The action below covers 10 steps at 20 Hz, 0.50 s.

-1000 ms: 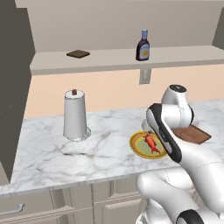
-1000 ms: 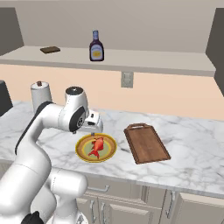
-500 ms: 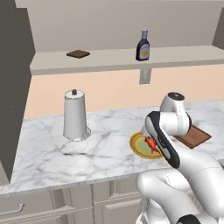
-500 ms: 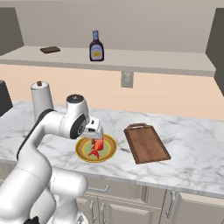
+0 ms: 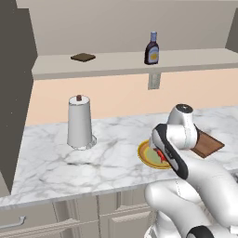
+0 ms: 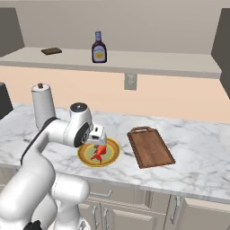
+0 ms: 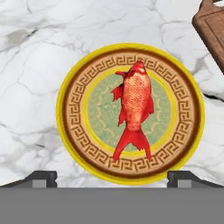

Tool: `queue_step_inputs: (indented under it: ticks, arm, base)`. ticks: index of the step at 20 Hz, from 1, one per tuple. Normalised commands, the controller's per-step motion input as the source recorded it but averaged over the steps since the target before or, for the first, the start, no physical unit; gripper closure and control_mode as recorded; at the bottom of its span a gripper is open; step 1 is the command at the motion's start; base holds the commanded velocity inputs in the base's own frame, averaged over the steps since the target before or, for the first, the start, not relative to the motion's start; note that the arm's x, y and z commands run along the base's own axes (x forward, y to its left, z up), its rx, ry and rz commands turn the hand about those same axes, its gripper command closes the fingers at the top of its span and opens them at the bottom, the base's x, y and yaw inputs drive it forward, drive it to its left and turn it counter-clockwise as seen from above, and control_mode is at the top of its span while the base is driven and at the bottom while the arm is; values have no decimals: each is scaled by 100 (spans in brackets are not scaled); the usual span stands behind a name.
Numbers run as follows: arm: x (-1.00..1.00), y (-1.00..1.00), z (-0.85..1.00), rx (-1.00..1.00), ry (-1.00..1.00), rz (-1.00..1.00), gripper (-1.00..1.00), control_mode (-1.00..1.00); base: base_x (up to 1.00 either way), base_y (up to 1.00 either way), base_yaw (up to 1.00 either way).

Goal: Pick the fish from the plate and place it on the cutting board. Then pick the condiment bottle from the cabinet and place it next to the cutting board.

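Tool (image 7: 112, 177) fully open and empty above the fish (image 7: 134, 108) on the plate (image 7: 70, 113); fish likely light, rigid, slick; grip across mid-body.

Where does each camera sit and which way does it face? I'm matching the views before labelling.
Left base view: behind the arm's left, facing the counter; white arm lower right, round yellow-rimmed plate.
Right base view: behind its right; arm lower left, open gripper over small red-orange fish, dark brown wooden cutting board.
Hand view: straight down on fish; fingertips at bottom.
All share the plate.
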Motion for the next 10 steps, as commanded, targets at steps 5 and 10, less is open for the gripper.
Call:
queue_step_inputs:
  ticks: [5, 10]
  arm:
    - [28, -5, -13, 0, 0, 0, -100, -100]
    - [30, -4, -10, 0, 0, 0, -100, -100]
  base:
    - [0, 0, 0]
    - [0, 0, 0]
